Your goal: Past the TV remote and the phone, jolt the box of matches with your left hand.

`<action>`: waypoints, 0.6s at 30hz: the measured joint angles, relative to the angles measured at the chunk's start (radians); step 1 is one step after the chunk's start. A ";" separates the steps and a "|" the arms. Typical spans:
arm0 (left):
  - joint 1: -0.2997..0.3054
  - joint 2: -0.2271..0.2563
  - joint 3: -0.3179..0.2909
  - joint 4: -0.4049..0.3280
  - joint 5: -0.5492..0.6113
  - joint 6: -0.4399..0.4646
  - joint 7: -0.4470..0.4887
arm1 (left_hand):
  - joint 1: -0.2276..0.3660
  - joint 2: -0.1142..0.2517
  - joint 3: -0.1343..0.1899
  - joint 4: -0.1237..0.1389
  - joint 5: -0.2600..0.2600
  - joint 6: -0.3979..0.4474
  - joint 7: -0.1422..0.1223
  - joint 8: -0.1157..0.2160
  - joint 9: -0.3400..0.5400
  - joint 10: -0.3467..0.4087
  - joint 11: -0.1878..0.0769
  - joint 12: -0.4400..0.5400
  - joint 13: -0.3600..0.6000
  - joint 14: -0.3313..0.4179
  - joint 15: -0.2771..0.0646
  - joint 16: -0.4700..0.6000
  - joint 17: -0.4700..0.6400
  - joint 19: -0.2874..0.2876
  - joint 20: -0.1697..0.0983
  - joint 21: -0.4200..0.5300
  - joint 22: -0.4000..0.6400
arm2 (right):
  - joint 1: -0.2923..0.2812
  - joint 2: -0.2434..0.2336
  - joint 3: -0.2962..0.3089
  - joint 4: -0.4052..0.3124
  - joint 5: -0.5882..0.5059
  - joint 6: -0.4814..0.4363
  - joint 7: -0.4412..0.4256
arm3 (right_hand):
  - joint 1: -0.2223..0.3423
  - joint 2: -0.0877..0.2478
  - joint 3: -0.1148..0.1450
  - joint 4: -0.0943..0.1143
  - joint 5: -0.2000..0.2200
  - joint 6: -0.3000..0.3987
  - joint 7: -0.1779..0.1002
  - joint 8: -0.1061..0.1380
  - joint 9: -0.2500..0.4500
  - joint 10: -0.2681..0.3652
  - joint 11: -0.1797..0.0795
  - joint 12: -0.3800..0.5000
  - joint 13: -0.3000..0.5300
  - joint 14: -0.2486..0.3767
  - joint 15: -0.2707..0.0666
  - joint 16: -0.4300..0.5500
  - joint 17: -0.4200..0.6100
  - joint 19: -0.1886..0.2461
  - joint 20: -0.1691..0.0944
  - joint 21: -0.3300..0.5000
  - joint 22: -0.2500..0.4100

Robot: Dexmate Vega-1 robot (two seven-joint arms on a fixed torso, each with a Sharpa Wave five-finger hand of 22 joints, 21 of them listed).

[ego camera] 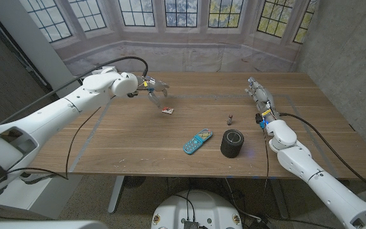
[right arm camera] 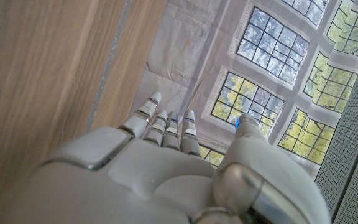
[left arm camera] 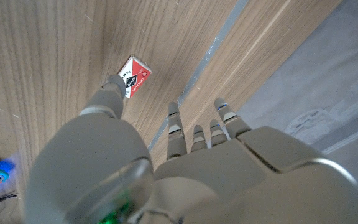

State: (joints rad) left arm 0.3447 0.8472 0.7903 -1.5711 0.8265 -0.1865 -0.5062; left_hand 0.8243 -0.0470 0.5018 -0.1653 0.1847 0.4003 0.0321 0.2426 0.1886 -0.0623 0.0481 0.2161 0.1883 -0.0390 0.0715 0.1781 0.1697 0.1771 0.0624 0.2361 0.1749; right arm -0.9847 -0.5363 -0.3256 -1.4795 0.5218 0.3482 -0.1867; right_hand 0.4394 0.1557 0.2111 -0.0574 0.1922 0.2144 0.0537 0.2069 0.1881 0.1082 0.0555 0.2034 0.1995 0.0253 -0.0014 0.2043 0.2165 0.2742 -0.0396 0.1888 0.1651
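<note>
The left hand (ego camera: 152, 88), empty with fingers spread, hovers just behind the box of matches (ego camera: 168, 111), which lies on the table (ego camera: 132, 137) beyond the blue phone (ego camera: 197, 142), thumb (left arm camera: 112, 93) nearest the box, apparently poised to jolt it.

No legible text anywhere.

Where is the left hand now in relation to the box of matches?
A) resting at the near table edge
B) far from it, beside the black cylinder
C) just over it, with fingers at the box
C: the head view shows the left hand just behind the box of matches, and the left wrist view shows one of its fingers reaching to the box's edge.
</note>
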 measured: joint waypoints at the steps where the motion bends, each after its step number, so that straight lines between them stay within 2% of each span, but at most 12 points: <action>1: -0.002 -0.001 0.002 0.003 0.002 -0.002 0.001 | 0.001 0.001 0.000 0.000 0.000 0.000 0.000 0.000 0.000 0.000 0.000 0.003 0.000 0.000 0.000 0.000 0.000 0.000 0.000 0.000 0.000 | 0.001 0.001 0.000 0.002 0.001 0.002 0.001 | -0.007 0.001 0.000 0.006 0.000 0.002 -0.003 0.000 0.000 0.000 -0.007 0.000 0.000 0.001 -0.004 0.004 0.000 0.000 0.000 0.000 0.000; 3: -0.005 -0.005 0.007 0.009 0.008 -0.007 0.003 | 0.003 0.003 0.000 0.000 0.000 0.000 0.000 0.000 0.000 0.010 0.001 0.003 0.000 0.004 -0.004 0.000 0.000 0.000 0.000 0.000 0.000 | 0.003 0.004 0.000 0.005 0.001 0.004 0.001 | -0.013 0.005 0.004 0.013 0.000 0.003 -0.011 0.000 0.000 0.002 -0.012 0.000 0.000 0.000 -0.015 0.008 0.004 0.000 0.000 0.000 0.000; 7: -0.012 -0.011 0.018 0.024 0.018 -0.019 0.010 | 0.010 0.002 0.000 0.000 -0.004 0.011 0.004 0.000 0.000 0.013 -0.002 0.003 0.000 0.007 -0.007 0.000 0.000 0.003 -0.003 0.000 0.000 | 0.006 0.008 -0.001 0.012 0.003 0.008 0.003 | -0.024 0.016 0.005 0.021 0.000 0.009 -0.016 0.000 0.000 0.004 -0.020 0.000 0.000 0.000 -0.015 0.008 0.005 0.000 0.000 0.000 0.000; 14: -0.019 -0.018 0.032 0.042 0.034 -0.037 0.025 | 0.019 0.003 0.000 0.000 -0.004 0.036 -0.007 0.000 0.000 0.032 -0.022 0.006 0.000 0.027 -0.017 0.008 0.000 0.015 -0.007 -0.008 0.000 | 0.012 0.015 -0.003 0.021 0.005 0.015 0.007 | -0.037 0.029 0.010 0.034 0.000 0.015 -0.023 0.000 0.000 0.008 -0.035 0.000 -0.004 0.000 -0.025 0.008 0.005 -0.004 0.004 0.000 0.000; 18: -0.021 -0.021 0.040 0.049 0.046 -0.046 0.035 | 0.030 0.004 0.000 0.000 -0.004 0.041 -0.002 0.000 0.000 0.038 -0.027 0.006 0.000 0.036 -0.025 0.008 0.000 0.018 -0.011 -0.008 0.000 | 0.015 0.018 -0.004 0.027 0.006 0.018 0.008 | -0.037 0.029 0.014 0.039 0.000 0.021 -0.029 0.000 0.000 0.009 -0.037 0.000 -0.004 0.000 -0.025 0.008 0.009 -0.004 0.004 0.000 0.000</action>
State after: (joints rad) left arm 0.3238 0.8265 0.8302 -1.5221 0.8721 -0.2326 -0.4711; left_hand 0.8544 -0.0432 0.5019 -0.1654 0.1809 0.4414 0.0303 0.2425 0.1885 -0.0247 0.0215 0.2224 0.1883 -0.0034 0.0467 0.1859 0.1696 0.1950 0.0517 0.2285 0.1748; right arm -0.9697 -0.5186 -0.3294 -1.4529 0.5275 0.3658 -0.1783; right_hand 0.4025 0.1849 0.2250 -0.0189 0.1922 0.2357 0.0248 0.2069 0.1881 0.1175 0.0189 0.2034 0.1951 0.0253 -0.0266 0.2122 0.2253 0.2704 -0.0357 0.1888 0.1650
